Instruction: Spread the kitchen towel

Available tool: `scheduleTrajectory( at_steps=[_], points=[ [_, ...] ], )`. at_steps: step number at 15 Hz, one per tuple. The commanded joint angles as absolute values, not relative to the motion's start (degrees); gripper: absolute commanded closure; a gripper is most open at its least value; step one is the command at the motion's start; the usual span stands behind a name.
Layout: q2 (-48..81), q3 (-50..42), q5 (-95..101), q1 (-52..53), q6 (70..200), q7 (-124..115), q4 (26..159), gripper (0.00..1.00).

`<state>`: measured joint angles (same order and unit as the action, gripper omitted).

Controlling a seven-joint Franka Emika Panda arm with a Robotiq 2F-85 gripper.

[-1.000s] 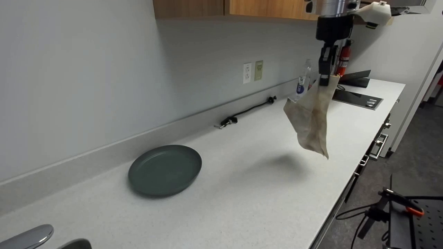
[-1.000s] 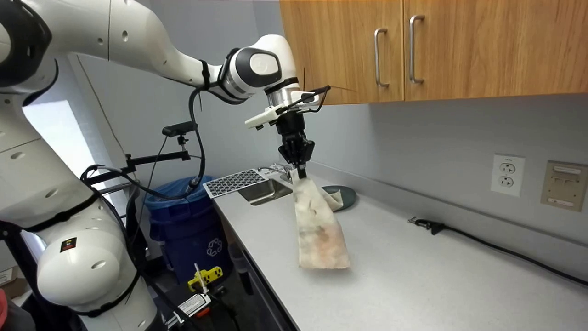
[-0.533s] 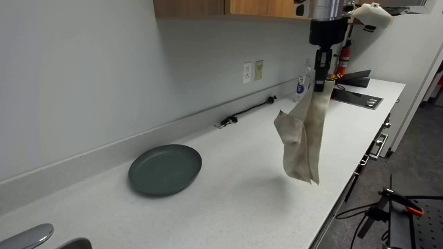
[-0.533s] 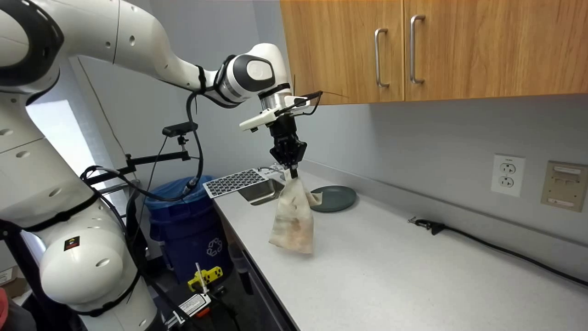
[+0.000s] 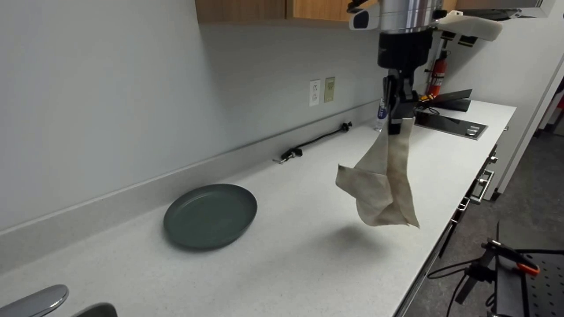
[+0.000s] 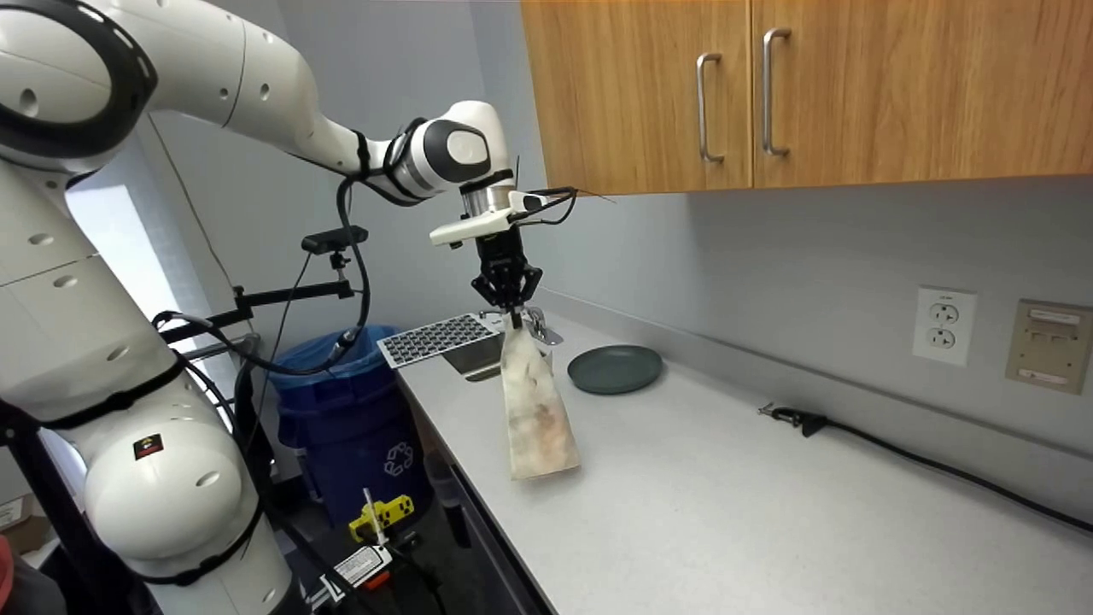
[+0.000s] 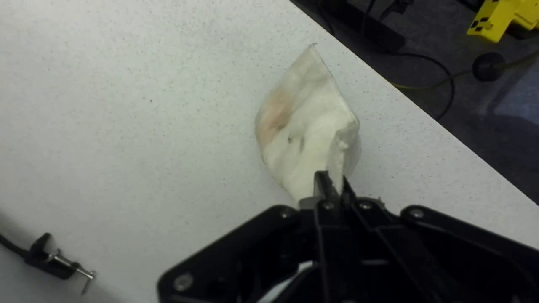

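Note:
The kitchen towel is a beige cloth with brownish and pinkish stains. It hangs folded and creased from my gripper in both exterior views (image 5: 374,189) (image 6: 538,410). My gripper (image 5: 394,127) points down and is shut on the towel's upper end; it also shows in the other camera's exterior view (image 6: 515,318). The towel hangs above the white counter (image 5: 286,273), its shadow on the surface below. In the wrist view, the towel (image 7: 311,113) is pinched between the fingertips (image 7: 334,181) and hangs away towards the counter. Part of the towel is hidden behind the fingers.
A dark green plate (image 5: 210,216) lies on the counter near the wall. A black cable with a clamp (image 5: 291,154) lies along the backsplash. A bottle (image 5: 381,114) and a cooktop (image 5: 451,124) stand farther along. A sink (image 6: 474,357) and wooden cabinets (image 6: 636,94) bound the area.
My gripper has moved lower and towards the sink end, carrying the towel. The towel has swung and its folds have shifted. The plate is uncovered in the exterior view where the towel overlapped it.

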<state>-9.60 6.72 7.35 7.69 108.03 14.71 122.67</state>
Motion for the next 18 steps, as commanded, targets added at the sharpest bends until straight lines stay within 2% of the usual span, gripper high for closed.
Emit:
scheduleTrajectory(
  at_steps=[1,18],
  points=[
    [-6.8,8.6,6.9,9.6,106.4,15.5,118.2,0.99],
    [8.3,4.9,2.8,5.6,111.6,1.9,118.7,0.99]
  ],
)
